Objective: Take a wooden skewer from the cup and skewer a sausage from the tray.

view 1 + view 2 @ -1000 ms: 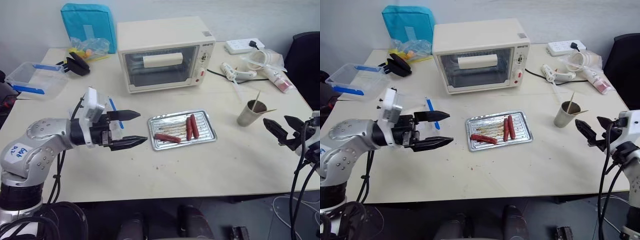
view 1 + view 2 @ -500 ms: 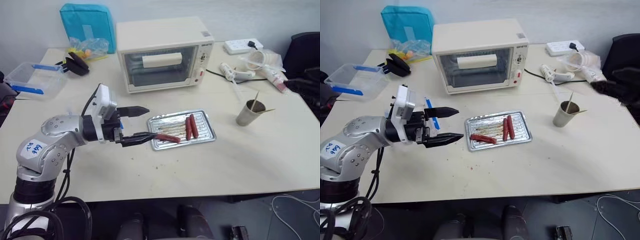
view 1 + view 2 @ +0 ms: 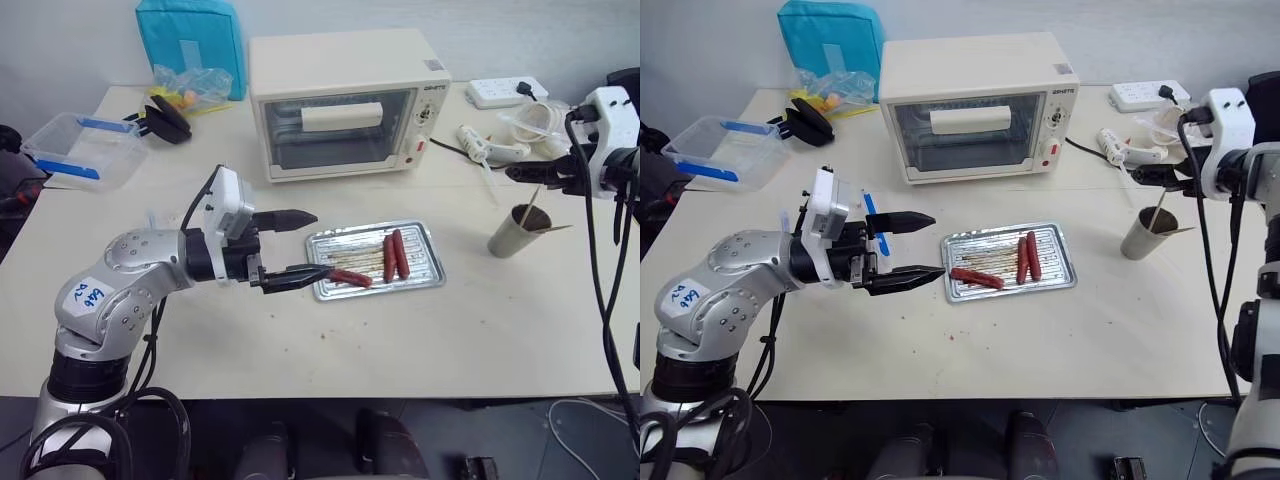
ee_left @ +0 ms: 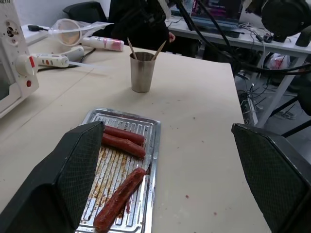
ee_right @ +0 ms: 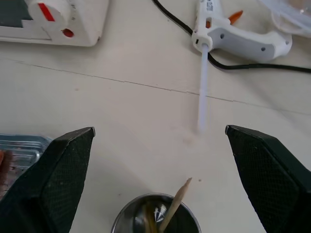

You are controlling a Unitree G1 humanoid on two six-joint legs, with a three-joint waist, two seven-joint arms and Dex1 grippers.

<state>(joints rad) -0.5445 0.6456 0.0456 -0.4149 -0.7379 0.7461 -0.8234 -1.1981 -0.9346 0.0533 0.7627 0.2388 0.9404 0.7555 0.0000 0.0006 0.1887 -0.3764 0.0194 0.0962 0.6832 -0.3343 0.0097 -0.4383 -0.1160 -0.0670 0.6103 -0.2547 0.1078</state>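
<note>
The tray (image 3: 1008, 262) lies mid-counter (image 3: 1090, 330), with wide bare surface in front of it reaching to the near edge. Three sausages are in it: two side by side toward its right end and one sausage (image 3: 976, 277) lying across near the left rim. The left claw (image 3: 912, 246) hangs just beside that left rim, spread wide and empty. The cup (image 3: 1145, 233) stands well right of the tray, near the counter's right edge, a wooden skewer (image 5: 175, 204) leaning in it. The right claw (image 5: 158, 145) hovers above the cup, wide open, holding nothing.

Skewers (image 5: 176, 203) in cup (image 3: 514, 231); sausages (image 3: 389, 256) on tray (image 3: 432, 276)
</note>
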